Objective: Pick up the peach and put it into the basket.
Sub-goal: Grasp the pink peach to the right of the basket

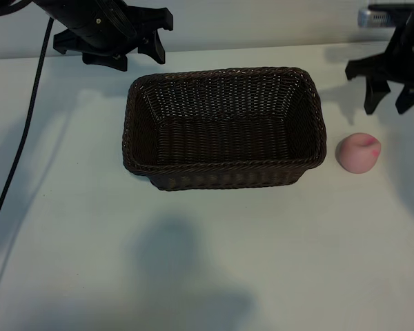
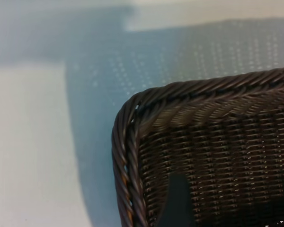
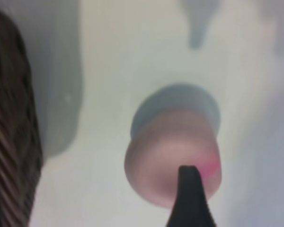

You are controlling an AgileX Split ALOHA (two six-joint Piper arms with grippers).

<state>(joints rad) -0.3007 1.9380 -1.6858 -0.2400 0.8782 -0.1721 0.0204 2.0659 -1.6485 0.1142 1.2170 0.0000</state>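
The peach, pale pink with a redder blush, lies on the white table just right of the basket. The basket is dark-brown wicker with nothing in it. My right gripper hangs open over the table just behind the peach, apart from it, with nothing between its fingers. In the right wrist view one dark fingertip overlaps the peach, and the basket's wall shows at the side. My left gripper hovers open behind the basket's far left corner; its wrist view shows that rim corner and one finger.
A black cable runs down the table's left side. A shadow falls across the white tabletop in front of the basket. A small grey camera sits on my right arm.
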